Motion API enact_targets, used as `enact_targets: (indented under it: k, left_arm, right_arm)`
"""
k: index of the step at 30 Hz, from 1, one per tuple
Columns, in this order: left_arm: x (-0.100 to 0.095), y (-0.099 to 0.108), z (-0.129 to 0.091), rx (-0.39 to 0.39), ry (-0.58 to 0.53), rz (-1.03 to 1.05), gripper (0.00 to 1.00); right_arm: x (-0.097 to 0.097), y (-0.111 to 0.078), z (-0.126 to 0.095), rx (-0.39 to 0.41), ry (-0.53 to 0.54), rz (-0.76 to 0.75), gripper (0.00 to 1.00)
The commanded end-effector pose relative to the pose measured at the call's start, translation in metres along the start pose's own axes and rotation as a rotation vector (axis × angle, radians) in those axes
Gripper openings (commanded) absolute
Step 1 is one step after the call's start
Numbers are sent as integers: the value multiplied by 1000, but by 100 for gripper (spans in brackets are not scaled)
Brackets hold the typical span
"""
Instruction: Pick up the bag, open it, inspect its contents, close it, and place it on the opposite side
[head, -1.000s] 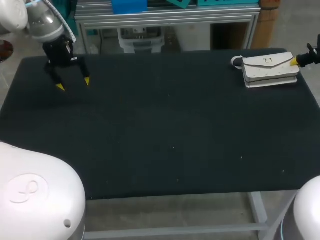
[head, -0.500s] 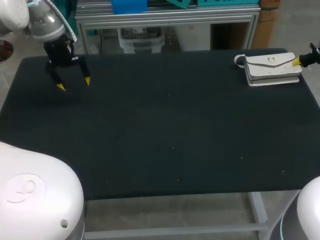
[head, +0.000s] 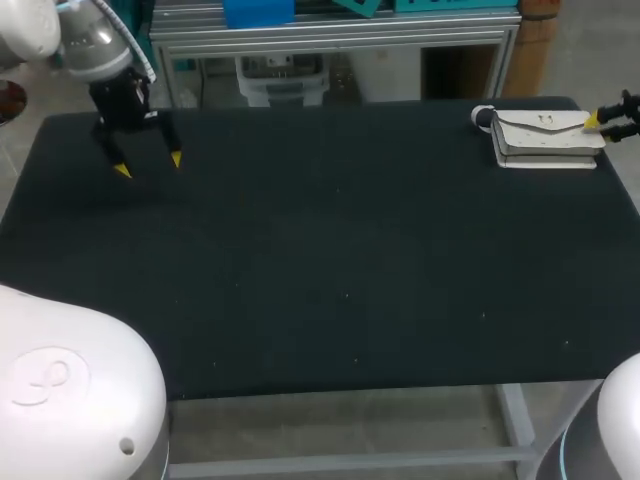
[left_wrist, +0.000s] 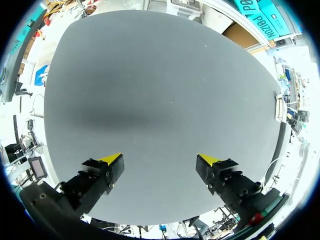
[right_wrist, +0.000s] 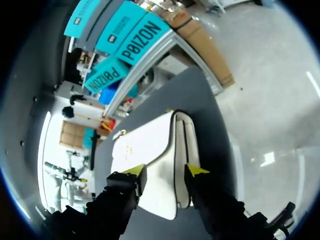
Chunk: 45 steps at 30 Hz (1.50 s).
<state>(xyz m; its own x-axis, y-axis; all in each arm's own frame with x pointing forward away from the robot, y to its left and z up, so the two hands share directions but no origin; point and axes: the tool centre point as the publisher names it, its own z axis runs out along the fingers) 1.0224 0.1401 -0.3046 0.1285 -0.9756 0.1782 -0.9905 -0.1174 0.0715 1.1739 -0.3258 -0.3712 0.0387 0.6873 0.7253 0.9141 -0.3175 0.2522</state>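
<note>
At the desk's (head: 320, 260) far right corner sits the white flap handbag (head: 545, 135). The right end effector (right_wrist: 166, 171) is letting go of its end, apparently having set it down. Well apart, the left end effector (head: 148, 166) hangs spread wide.

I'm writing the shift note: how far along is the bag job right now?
Late. The carrying looks finished: the white bag is at the table's far right, flap shut. In hand: the right gripper is letting go of its end. Remaining: drawing the right gripper away from the bag.
</note>
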Motion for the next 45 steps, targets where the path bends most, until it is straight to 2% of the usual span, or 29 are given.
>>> enact_targets:
  k: [1, 6, 11, 14, 18, 20, 24, 32, 45]
  left_arm:
    - [-2, 7, -1, 23, 7, 4, 100]
    - [-2, 7, -2, 28, 11, 12, 100]
    - [-1, 7, -5, 39, 9, 23, 100]
    - [-2, 6, -7, 49, 1, 30, 100]
    - [-2, 5, -12, 71, -12, 37, 100]
    - [-2, 5, -14, 77, -17, 38, 100]
    - [-3, 3, -19, 94, -42, 34, 100]
    - [-2, 2, -25, 118, -56, 34, 100]
    - [2, 3, -33, 147, -79, 45, 100]
  right_arm:
    - [6, 4, -16, 294, -12, 0, 100]
    - [24, -1, -42, 272, -58, -18, 100]
    - [46, -12, -59, 287, -133, -36, 100]
    - [59, -21, -65, 291, -180, -59, 100]
    - [81, -44, -76, 287, -314, -69, 100]
    - [85, -48, -78, 285, -355, -63, 100]
    - [100, -70, -87, 294, -437, -77, 100]
    - [116, -103, -96, 310, -587, -67, 100]
    - [155, -143, -97, 306, -703, -197, 100]
